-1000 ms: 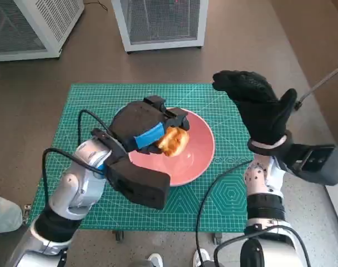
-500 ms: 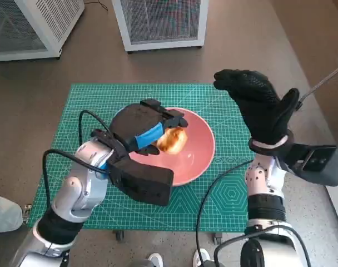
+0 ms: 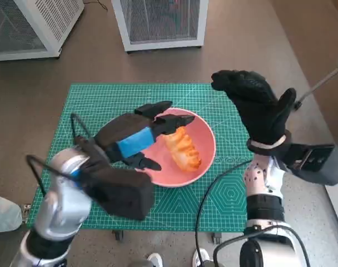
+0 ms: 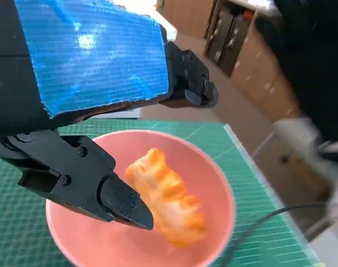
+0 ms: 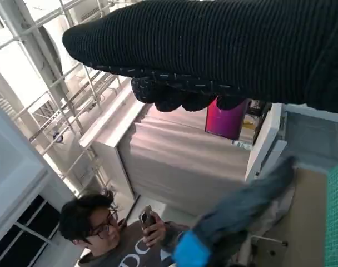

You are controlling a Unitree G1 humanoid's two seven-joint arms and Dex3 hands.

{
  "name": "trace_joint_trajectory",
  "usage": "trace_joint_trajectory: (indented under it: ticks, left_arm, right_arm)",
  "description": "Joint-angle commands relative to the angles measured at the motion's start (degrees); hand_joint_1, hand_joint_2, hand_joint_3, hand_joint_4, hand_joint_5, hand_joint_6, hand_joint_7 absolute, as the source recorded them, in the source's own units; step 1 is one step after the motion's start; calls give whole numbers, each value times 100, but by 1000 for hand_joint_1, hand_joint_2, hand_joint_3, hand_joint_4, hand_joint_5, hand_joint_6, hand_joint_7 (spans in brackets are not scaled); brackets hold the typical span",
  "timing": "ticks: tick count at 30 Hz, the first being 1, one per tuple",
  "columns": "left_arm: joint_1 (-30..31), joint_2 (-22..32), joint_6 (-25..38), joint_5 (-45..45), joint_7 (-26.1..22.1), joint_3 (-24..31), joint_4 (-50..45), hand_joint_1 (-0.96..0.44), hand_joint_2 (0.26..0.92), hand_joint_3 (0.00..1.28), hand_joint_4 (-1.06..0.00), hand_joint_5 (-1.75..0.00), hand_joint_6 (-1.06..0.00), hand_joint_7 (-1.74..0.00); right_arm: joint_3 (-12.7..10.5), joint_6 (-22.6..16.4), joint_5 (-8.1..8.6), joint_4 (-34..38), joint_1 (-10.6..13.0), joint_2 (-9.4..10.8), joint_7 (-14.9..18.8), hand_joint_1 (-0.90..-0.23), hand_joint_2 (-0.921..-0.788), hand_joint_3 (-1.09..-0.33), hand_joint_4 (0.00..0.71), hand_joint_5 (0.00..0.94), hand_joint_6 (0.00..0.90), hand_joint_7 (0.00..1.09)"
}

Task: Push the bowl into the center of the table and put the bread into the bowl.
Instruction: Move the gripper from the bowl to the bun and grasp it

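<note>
Item: pink bowl (image 3: pixel 205 146), standing near the middle of the green cutting mat (image 3: pixel 91 100); treat it as your landmark.

Item: bread (image 3: pixel 185 149), a golden, ridged piece lying loose inside the bowl, on its floor toward the side nearest the right arm. Its long axis runs diagonally across the bowl, one end toward the far rim, the other toward the near rim on the right-arm side. It lies flat, not propped on the wall.

Item: left hand (image 3: pixel 137 137), blue tape on its back, fingers spread wide and holding nothing; it hovers over the bowl's left half, fingertips just beside the bread. You can see the lower fingertip overlapping the bread's edge in the wrist view.

Item: right hand (image 3: pixel 257 105), gloved, raised well apart from the bowl on its right; fingers look loosely curled with nothing in them.

Risks, as judged: if you draw the left hand away low, a finger may catch the bowl's rim and drag it off centre, or nudge the bread up the wall. Lift clear before moving sideways
</note>
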Motion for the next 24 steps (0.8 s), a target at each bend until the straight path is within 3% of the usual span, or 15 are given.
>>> trace_joint_trajectory:
  ticks: [1, 16, 24]
  left_arm:
    - [337, 229, 276, -231, -75, 505, -711, -182, 769, 0, 1, 1, -241, -13]
    - [2166, 1058, 1021, -824, -415, 2702, -2537, -149, 768, 0, -14, -6, -268, -24]
    - [2874, 1507, 1548, -560, -621, 3048, -2931, -147, 762, 0, -50, -18, -289, -32]
  right_arm:
    - [8, 40, 32, 16, 153, 32, -12, -465, -921, -464, 377, 1, 592, 1]
    - [61, 91, 22, -193, 309, 83, -67, -467, -921, -457, 380, 1, 609, 9]
    - [89, 97, 0, -214, 336, 83, -125, -469, -921, -456, 376, 0, 612, 9]
